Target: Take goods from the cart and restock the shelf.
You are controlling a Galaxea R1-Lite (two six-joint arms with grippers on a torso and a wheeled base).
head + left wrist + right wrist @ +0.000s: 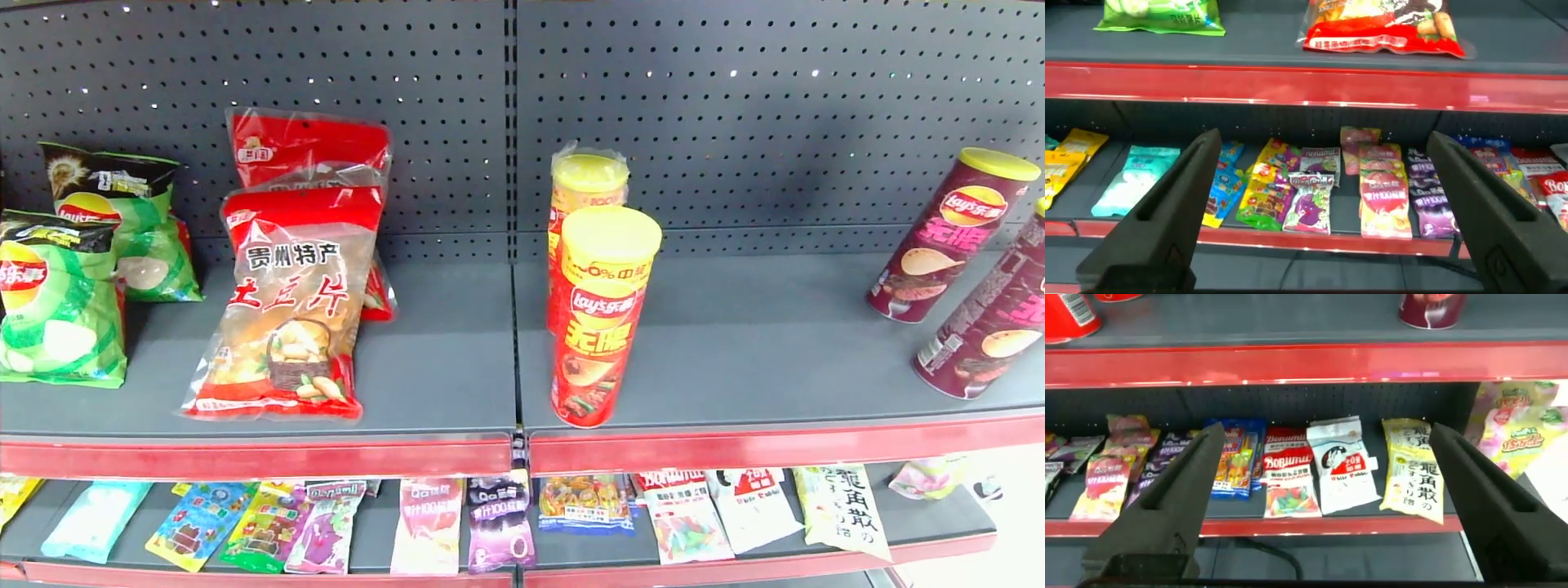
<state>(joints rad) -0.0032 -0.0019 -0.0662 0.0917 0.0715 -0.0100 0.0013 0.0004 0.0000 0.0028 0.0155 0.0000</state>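
Shelf [735,343] spans the scene. Its upper board carries red potato-slice bags [286,318] left of centre, green chip bags [61,302] at far left, red canisters [600,318] at centre and maroon canisters [947,237] at right. Small packets [424,523] line the lower board. The left gripper [1323,139] and right gripper [1327,429] face that lower board, fingers spread apart.

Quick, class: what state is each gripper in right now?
Left gripper: open, holding nothing.
Right gripper: open, holding nothing.
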